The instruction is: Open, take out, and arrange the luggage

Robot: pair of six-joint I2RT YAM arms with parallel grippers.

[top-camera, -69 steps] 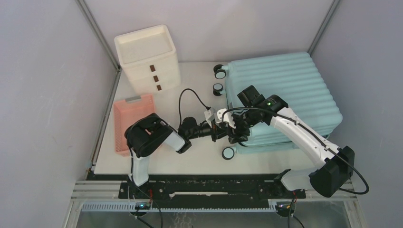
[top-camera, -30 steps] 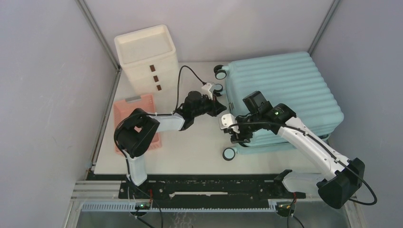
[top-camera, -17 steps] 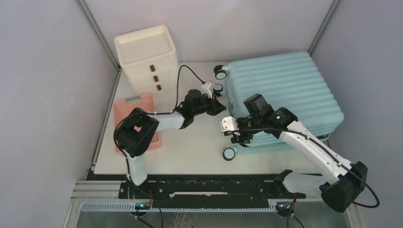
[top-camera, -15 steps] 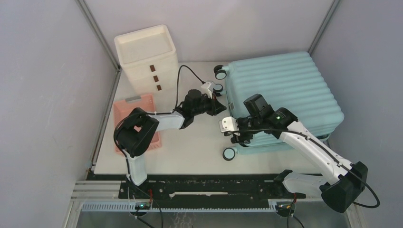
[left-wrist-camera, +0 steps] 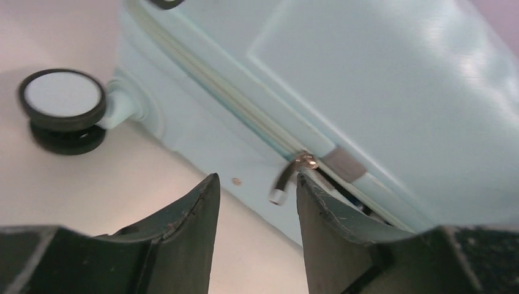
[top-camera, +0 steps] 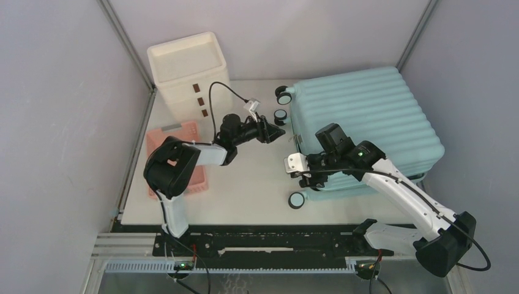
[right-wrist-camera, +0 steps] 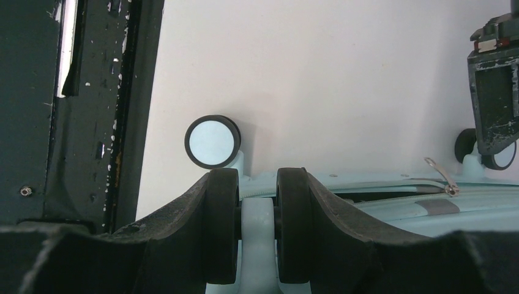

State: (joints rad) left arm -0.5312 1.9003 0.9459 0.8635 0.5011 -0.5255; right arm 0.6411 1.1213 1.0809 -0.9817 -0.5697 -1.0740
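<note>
Table (top-camera: 245,190) bore the suitcase (top-camera: 373,104); right gripper (right-wrist-camera: 257,179) jaws clamped its wheel bracket (right-wrist-camera: 257,245), left gripper (left-wrist-camera: 257,184) jaws parted near its zipper pull (left-wrist-camera: 286,181).

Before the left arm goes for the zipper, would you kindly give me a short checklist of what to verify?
1. Is the left gripper open? Ok.
2. Is the zipper pull between its fingers? Not yet, it hangs ahead of the fingertips.
3. Is the right gripper bracing the luggage? Ok, it is shut on a pale blue part at the near edge.
4. Is the luggage lying flat on the table? Ok.
5. Is the zipper track towards the wheel unobstructed? Ok as far as visible.
6. How far is the zipper undone? Cannot tell.
</note>
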